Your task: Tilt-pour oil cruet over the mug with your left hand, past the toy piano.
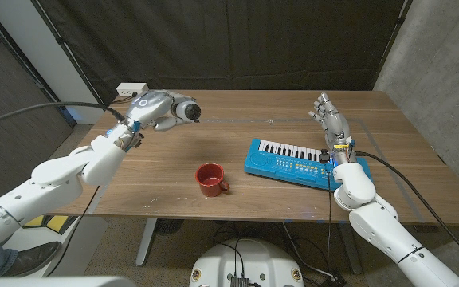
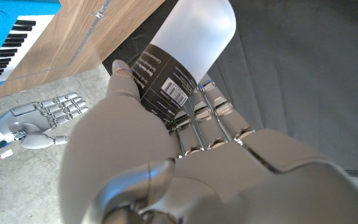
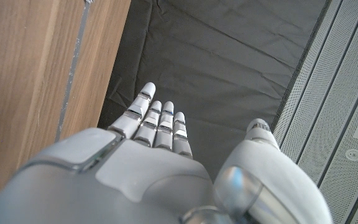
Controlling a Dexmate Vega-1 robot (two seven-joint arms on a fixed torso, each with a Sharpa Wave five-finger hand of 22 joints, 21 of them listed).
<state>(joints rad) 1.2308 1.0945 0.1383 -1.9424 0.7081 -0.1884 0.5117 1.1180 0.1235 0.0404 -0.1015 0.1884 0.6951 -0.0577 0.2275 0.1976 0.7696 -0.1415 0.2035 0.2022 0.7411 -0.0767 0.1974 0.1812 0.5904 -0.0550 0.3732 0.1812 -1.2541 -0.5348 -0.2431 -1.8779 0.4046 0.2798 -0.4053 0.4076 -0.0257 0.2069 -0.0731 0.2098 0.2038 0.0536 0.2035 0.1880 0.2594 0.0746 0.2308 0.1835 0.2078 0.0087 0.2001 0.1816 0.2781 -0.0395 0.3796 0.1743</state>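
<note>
The left hand [image 2: 166,155] is closest, wrapped around the oil cruet [image 2: 182,59]. It holds the bottle tipped on its side, up in the air over the far left part of the counter [image 1: 166,187]. The red mug [image 1: 210,179] sits near the middle. The blue toy piano [image 1: 305,163] lies to its right. The right hand [image 1: 330,118] is open, holding nothing, fingers straight.

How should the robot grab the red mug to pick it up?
By the handle of the red mug, coming from the toy piano side with the right hand. The handle sticks out that way; the open mouth faces up.
</note>
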